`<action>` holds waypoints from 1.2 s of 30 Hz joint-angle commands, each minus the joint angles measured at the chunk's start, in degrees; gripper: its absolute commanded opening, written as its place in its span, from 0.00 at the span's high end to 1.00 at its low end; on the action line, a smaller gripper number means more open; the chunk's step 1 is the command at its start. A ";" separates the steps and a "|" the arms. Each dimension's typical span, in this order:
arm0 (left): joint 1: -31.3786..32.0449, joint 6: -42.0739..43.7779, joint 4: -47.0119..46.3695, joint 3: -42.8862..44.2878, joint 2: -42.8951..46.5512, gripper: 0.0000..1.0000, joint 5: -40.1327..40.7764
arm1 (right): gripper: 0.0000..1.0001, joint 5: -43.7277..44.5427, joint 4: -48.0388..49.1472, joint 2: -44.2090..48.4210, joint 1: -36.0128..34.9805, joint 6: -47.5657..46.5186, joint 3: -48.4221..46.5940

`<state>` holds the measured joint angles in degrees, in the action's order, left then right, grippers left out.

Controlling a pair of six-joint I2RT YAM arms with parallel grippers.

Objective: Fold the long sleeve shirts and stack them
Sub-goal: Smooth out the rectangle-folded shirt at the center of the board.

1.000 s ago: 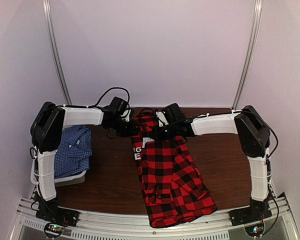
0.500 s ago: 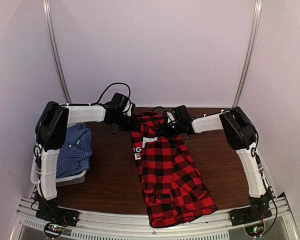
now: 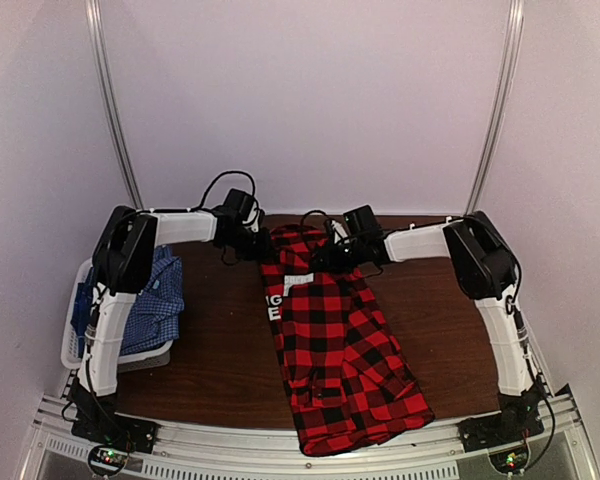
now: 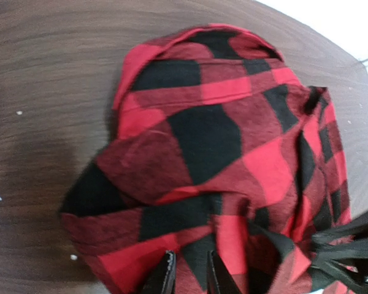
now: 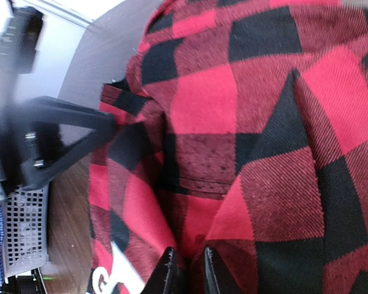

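Plaid shirt [image 3: 335, 340]: probably soft and limp — likely to sag when lifted.
Best hold: far corners, beside the collar.
Left jaws, right jaws: both slightly open at its far edge.

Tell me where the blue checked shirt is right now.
In the top view the blue checked shirt sits at the table's left side, on the pale grey basket behind the left arm, well apart from the red plaid shirt at the centre.

Catching white block letters on a black patch [image 3: 272, 306] at the left edge of the red plaid shirt [image 3: 340, 340]: a G and an E clear, the rest folded away. White neck label [image 3: 298, 281] up top, print too small to read.
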<state>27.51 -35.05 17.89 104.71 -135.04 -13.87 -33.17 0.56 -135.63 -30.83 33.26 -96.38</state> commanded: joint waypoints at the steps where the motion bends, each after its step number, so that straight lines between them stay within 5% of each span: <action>1: -1.93 0.44 0.36 2.38 -2.75 0.81 1.45 | 0.80 1.41 -1.45 7.71 0.16 -2.40 1.34; 13: -2.81 1.84 4.90 11.72 -10.72 0.81 0.73 | 0.79 -1.01 5.52 12.86 -3.25 -0.48 14.45; 24: -3.29 3.23 9.21 26.97 -19.48 0.84 -1.57 | 0.83 -0.82 20.30 7.33 -1.03 15.04 21.65; 36: -3.86 3.92 8.66 32.23 -19.40 0.84 -5.32 | 0.82 -2.24 24.64 8.78 -0.48 20.78 22.19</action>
<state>24.45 -32.40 26.70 135.15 -154.30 -17.74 -35.18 23.03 -127.92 -31.62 52.27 -74.17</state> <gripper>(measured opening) 0.160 0.177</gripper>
